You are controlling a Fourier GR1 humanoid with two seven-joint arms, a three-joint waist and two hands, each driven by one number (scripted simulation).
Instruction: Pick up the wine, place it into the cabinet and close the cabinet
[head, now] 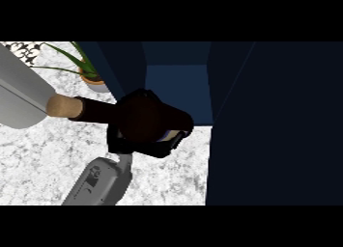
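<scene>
Dark glass with a tan cork end, the wine (pixel 95 109) lies tipped on its side above the counter (pixel 38 159), just in front of the open blue cabinet (pixel 179 91), which we judge suits sliding it in. Our left hand (pixel 149 126) has its fingers (pixel 166 141) curled round the bottle's body. The right hand is out of view, so we cannot tell its fingers.
</scene>
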